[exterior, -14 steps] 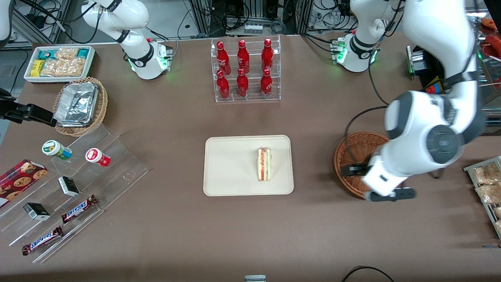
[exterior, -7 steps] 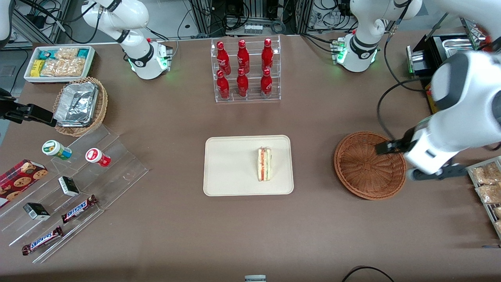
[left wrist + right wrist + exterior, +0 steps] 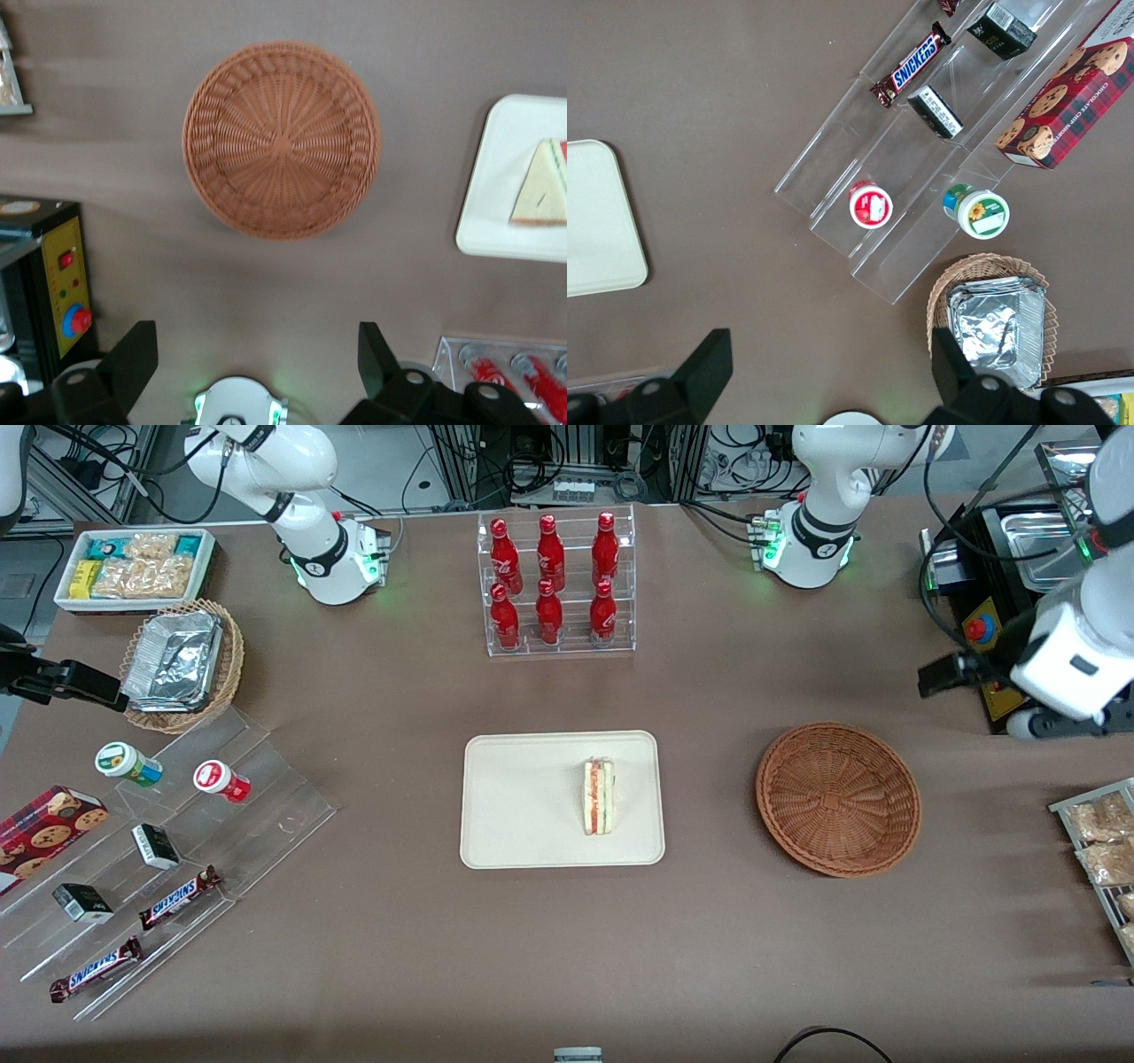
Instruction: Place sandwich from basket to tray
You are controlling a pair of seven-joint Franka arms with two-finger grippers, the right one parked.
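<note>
Woven wicker basket (image 3: 838, 798), smooth matt tray (image 3: 523, 802), soft bread sandwich (image 3: 600, 796), matt black claw (image 3: 252, 359)

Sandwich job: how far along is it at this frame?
Done: the sandwich lies on the tray, and the basket is empty. In hand: nothing; the gripper hangs high above the table, nearer the working arm's base than the basket, jaws open and holding nothing. Left: nothing of the placing itself that these views show.
</note>
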